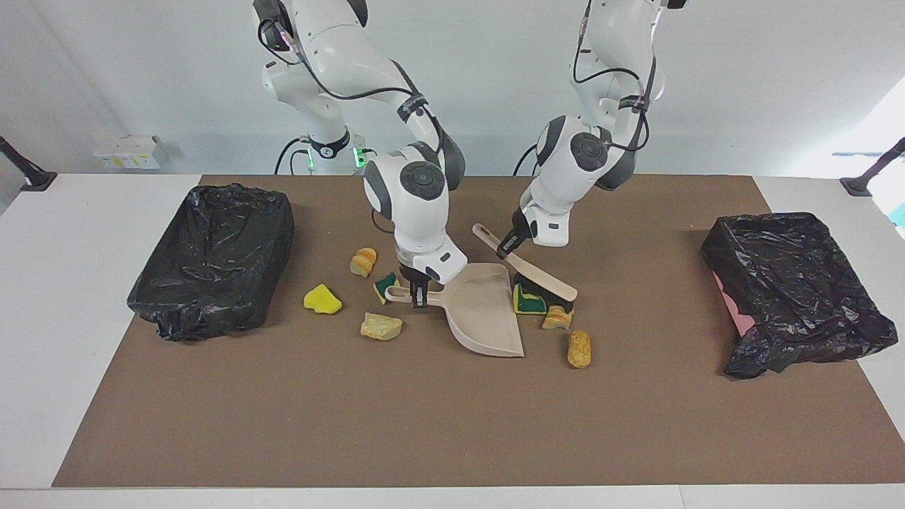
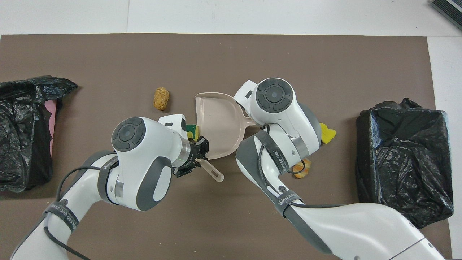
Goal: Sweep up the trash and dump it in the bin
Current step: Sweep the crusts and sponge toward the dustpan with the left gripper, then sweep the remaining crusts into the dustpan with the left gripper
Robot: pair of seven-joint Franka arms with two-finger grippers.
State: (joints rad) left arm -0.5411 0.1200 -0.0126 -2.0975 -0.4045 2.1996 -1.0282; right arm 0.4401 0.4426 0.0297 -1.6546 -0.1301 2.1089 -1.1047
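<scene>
left end effector (image 1: 506,247) clamping brush (image 1: 541,283), right (image 1: 418,293) clamping dustpan (image 1: 484,314)

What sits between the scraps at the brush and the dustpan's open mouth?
Nothing visible. The green-and-yellow sponge and the bread chunk lie under the brush, right beside the dustpan. Left gripper holds the brush handle; right gripper holds the dustpan handle.

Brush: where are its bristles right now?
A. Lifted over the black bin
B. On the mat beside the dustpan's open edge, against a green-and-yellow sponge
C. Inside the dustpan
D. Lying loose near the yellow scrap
B: the brush, held by the left tool, presses the sponge beside the dustpan.
</scene>
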